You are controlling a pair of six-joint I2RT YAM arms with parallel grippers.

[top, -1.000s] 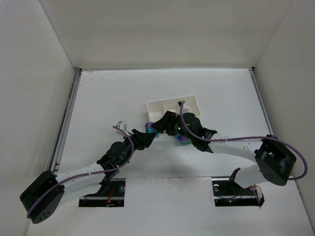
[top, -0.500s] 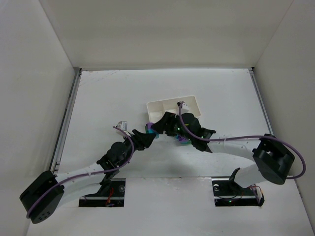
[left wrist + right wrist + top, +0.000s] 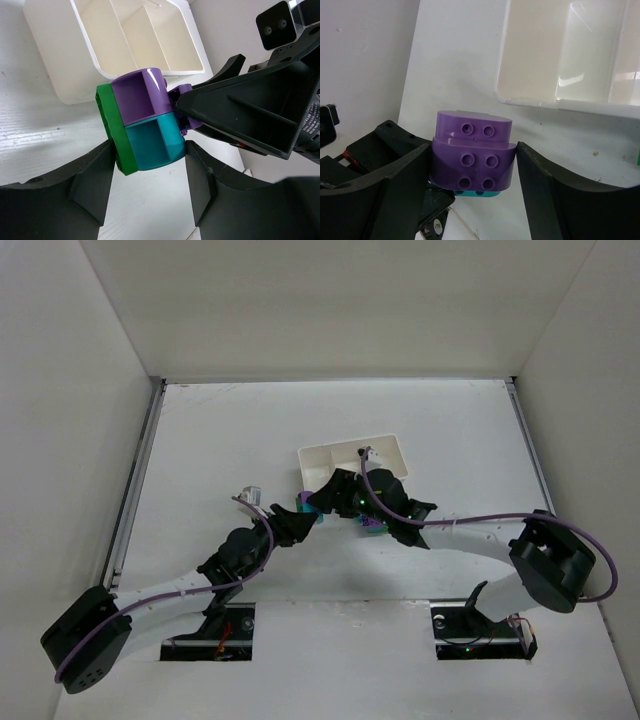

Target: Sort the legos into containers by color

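A stuck-together lego cluster of a green plate, a purple brick and a teal brick hangs between both grippers just in front of the white tray. My left gripper is shut on the green and teal end. My right gripper is shut on the purple bricks, with teal showing beneath. In the top view the grippers meet at the cluster near the tray. The tray compartments I can see hold nothing.
More purple and green legos lie on the table under the right arm. A green piece shows at the right wrist view's edge. White walls enclose the table on three sides.
The right arm's elbow has drifted slightly left. Both grippers and the cluster stay where they were.
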